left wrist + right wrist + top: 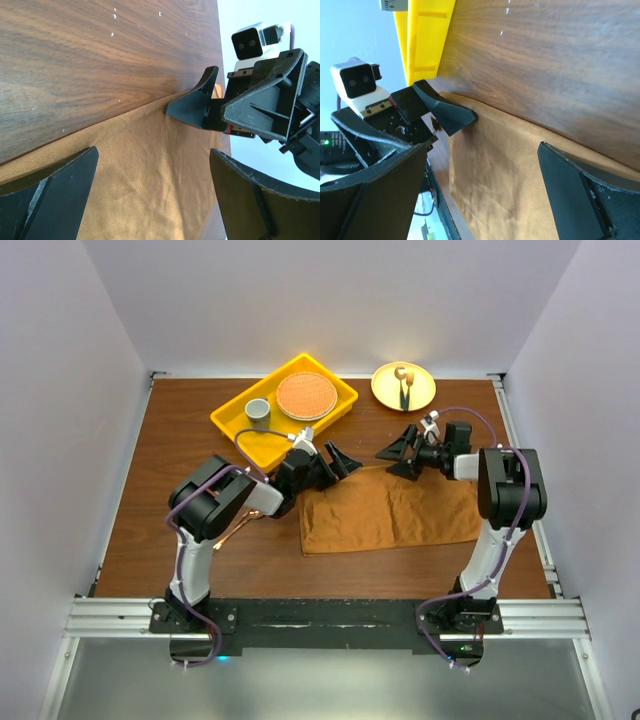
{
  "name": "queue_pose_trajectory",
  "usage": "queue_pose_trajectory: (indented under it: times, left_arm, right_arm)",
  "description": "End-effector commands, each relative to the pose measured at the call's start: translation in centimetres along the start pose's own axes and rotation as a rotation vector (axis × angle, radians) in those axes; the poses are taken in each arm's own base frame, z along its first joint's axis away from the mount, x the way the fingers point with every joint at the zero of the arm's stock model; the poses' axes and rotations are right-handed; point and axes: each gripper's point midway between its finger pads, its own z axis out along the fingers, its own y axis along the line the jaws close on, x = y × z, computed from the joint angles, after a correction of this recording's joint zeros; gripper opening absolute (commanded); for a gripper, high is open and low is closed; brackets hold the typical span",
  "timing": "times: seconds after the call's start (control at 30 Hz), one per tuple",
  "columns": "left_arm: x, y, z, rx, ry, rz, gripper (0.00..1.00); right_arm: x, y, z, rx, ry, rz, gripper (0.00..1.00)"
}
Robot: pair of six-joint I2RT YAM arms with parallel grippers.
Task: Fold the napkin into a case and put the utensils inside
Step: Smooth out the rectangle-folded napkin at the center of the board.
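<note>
Evidently, the napkin (390, 510) lay flat on the table (420, 570), and over the napkin's far edge we held the left gripper (335, 458) and right gripper (398, 455) facing each other, both spread wide, likely to pinch that edge for folding.

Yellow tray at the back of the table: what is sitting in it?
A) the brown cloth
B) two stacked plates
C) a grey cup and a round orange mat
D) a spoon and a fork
C: the top view shows the yellow tray holding a small grey cup next to a round orange mat, while the brown cloth lies outside it.
</note>
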Motion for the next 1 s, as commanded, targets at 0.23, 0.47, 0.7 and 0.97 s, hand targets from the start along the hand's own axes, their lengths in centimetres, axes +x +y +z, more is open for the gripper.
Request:
queue_pose_trajectory:
  times: [0.23,0.47,0.7,0.97]
  left_arm:
    - [0.2,4.6,-0.7,-0.155,0.001,-0.023,1.0]
    - [0.4,4.8,-0.6,-0.163,0.009,-0.019,1.0]
    - [0.9,5.4,-0.8,-0.178,0.026,-0.014,1.0]
    - [1.1,6.1,-0.9,-0.198,0.038,-0.014,1.0]
  right_arm:
    - [-3.5,-4.7,-4.5,0.026,0.005,-0.031,0.98]
    - [-4.7,-7.7,-6.8,0.024,0.01,-0.04,0.98]
    - [-5.3,-11.1,-9.4,0.049,0.012,-0.03,0.98]
    - [-6.6,-14.2,-10.8,0.062,-0.003,-0.034,0.98]
